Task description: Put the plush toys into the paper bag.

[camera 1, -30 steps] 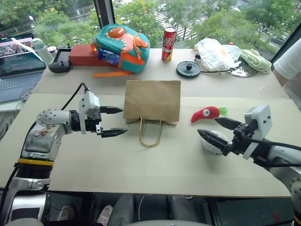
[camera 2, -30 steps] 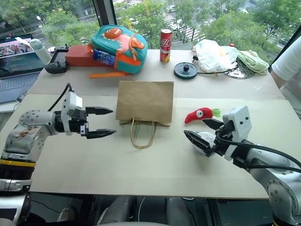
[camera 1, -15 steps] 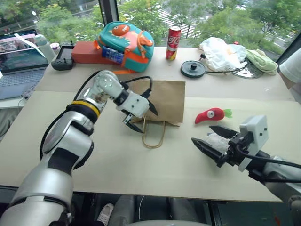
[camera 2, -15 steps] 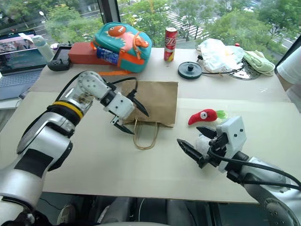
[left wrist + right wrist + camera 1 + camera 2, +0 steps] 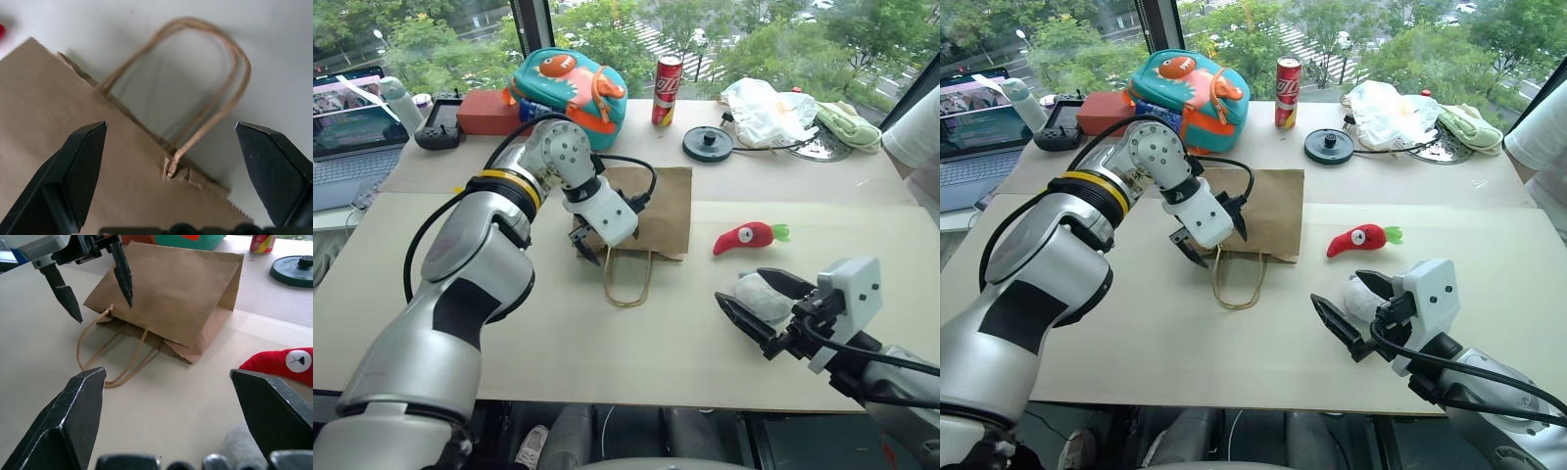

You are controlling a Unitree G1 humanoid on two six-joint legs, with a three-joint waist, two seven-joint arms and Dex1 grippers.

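Table (image 5: 656, 333): pale tabletop by a window, trees outside beyond the far edge.
Backpack (image 5: 570, 83): teal with an orange dinosaur, at the far left, next to a red box (image 5: 487, 111).
Bag (image 5: 651, 211): brown paper, lying flat at the table's middle, mouth and cord handles (image 5: 626, 279) toward the near side.
White bag (image 5: 766, 110): crumpled plastic at the far right.
Left gripper (image 5: 1211, 238): pointing down over the bag's near left corner, fingers wide apart, one over the paper and one over the table, holding nothing.
Right gripper (image 5: 756, 305): low over the near right of the table, fingers wide apart, the ball on the table below them.
Chili (image 5: 745, 236): red plush on the table right of the bag, apart from it.
Ball (image 5: 760, 295): whitish-grey plush, near of the chili.
Can (image 5: 665, 90): red, upright, right of the backpack.
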